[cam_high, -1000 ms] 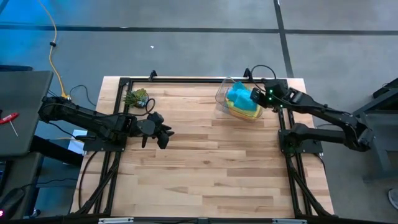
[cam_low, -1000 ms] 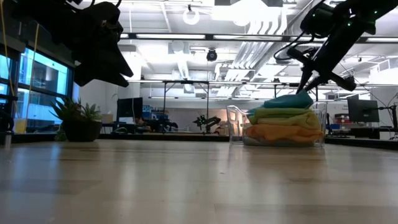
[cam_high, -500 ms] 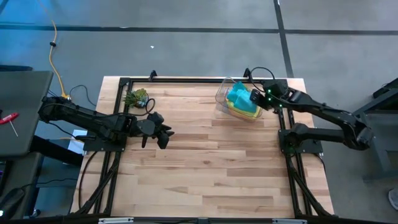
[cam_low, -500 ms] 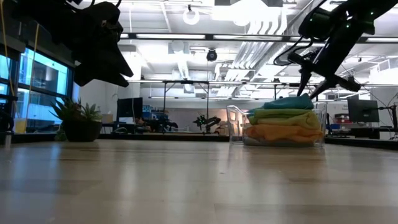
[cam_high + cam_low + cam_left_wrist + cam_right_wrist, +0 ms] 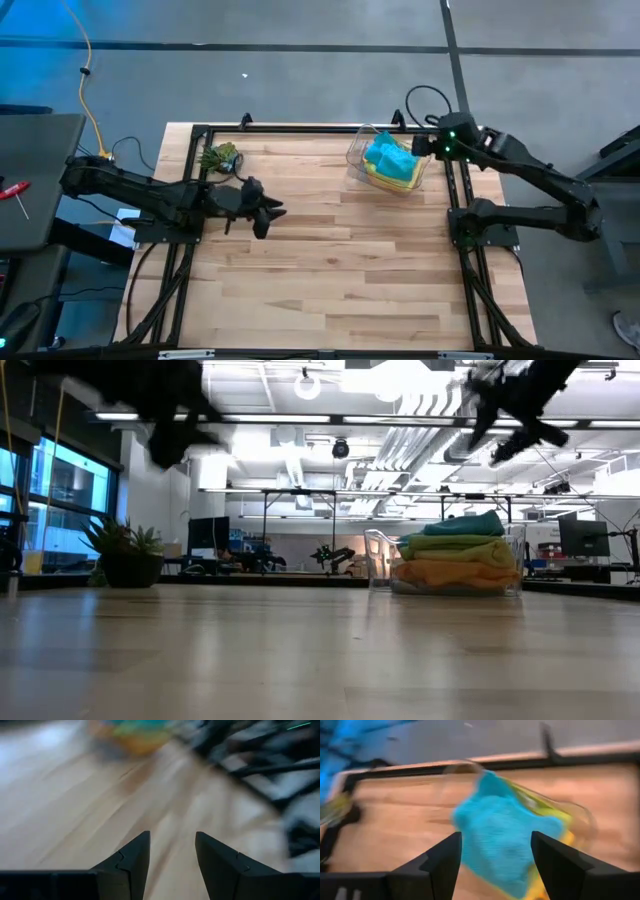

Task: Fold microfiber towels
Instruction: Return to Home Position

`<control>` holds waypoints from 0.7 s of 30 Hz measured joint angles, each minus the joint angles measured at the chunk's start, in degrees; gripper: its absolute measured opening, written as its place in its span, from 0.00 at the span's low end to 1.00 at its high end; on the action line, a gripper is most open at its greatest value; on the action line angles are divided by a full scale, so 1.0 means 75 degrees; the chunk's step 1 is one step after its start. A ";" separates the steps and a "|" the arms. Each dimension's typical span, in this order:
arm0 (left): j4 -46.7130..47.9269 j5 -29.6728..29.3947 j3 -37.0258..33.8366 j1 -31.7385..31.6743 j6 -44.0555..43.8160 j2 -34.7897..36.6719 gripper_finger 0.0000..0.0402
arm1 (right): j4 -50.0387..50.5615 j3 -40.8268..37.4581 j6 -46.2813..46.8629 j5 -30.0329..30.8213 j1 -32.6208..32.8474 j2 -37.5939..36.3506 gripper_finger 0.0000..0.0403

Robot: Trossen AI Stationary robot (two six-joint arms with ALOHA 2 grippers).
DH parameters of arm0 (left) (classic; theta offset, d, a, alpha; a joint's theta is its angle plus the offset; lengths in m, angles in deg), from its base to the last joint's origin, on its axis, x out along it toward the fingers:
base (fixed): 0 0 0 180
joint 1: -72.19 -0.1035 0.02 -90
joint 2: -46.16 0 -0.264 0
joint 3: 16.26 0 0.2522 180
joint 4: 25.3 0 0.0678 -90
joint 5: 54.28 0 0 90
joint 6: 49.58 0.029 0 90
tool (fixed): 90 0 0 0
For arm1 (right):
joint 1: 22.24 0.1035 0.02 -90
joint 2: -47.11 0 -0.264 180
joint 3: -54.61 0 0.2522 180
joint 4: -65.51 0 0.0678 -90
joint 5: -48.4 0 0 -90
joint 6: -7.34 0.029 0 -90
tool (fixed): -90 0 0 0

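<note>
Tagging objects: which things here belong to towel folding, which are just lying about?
Job: folded soft microfiber towels, teal topmost, stacked in the clear plastic bin; right hand open above the bin; left hand open above the table.
Lying about: small green spiky potted plant; small red object on the dark side bench.

A clear plastic bin [image 5: 379, 562] stands at the right on the pale wooden counter [image 5: 300, 650]. It holds a stack of folded microfiber towels [image 5: 455, 555]: teal on top, lime green under it, orange at the bottom. The dark right hand [image 5: 510, 415] hangs well above the bin. The left hand [image 5: 175, 420] is a dark blur at top left, above a small green spiky plant [image 5: 122, 540].
</note>
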 joint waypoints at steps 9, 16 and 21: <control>-0.0724 0.0416 0.1722 -0.0191 0.2400 0.0627 0.37 | -0.2749 0.0007 -0.1178 0.1042 0.3337 -0.0966 0.58; -0.0573 0.0572 0.2314 0.0147 0.2980 0.0785 0.38 | -0.4830 0.0007 -0.2689 0.1992 0.5917 -0.0528 0.58; -0.0618 0.0378 0.2326 0.0481 0.2873 0.0877 0.37 | -0.5692 0.0004 -0.3631 0.2001 0.7017 0.0111 0.58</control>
